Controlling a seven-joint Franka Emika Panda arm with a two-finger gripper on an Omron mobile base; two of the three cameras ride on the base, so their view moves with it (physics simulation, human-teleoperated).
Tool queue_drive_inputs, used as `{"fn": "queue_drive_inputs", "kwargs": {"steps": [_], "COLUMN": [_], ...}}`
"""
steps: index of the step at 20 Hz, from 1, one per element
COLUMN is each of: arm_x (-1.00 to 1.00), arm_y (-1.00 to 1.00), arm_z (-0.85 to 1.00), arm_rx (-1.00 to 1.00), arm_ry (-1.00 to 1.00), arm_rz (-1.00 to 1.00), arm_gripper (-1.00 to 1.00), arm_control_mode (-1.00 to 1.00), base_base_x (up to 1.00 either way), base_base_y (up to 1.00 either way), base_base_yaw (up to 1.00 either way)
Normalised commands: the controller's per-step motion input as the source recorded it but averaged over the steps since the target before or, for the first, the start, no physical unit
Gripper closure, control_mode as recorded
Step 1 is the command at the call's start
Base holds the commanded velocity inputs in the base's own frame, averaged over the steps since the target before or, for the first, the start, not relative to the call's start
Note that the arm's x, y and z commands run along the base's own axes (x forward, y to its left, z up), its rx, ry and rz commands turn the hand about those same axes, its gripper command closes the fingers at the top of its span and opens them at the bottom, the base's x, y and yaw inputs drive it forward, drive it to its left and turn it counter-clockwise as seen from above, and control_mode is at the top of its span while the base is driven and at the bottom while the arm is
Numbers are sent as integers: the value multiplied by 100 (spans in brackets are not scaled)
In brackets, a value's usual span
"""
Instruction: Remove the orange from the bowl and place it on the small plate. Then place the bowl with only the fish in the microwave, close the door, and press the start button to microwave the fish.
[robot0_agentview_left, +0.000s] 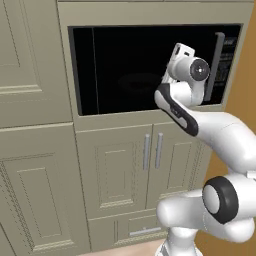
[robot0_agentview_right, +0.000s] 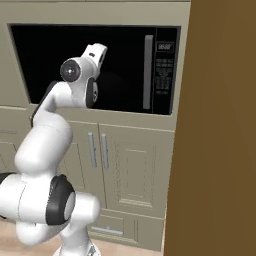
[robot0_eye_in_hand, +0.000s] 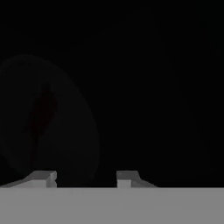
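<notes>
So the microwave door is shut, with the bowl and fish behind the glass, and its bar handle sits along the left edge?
Not quite: the bar handle stands on the door's right side, beside the keypad strip, as the right base view shows. The bowl and fish are faintly visible behind the glass.

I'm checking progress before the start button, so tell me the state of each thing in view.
Wide black glass microwave door: shut.
Pale shallow round bowl: inside, dim behind the glass.
Small red fish: lying in the bowl.
Pincer: tips apart, holding nothing.
Beige panelled cabinet doors: shut.
</notes>
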Motion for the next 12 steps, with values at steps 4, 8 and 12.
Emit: {"fn": "queue_drive_inputs", "kwargs": {"steps": [4,8,12], "arm_x": [-73,-100,-95], "arm_y": [-45,-83,-100], "arm_z": [0,0,0], "arm_rx": [0,3,1], "arm_ry": [-8,-11,-6], "arm_rz": [0,0,0], "arm_gripper": [-100,-100,-100], "arm_control_mode": [-100,-100,-100], "base_base_x": [0,0,0], "base_base_y": [0,0,0], "base_base_yaw": [0,0,0]}}
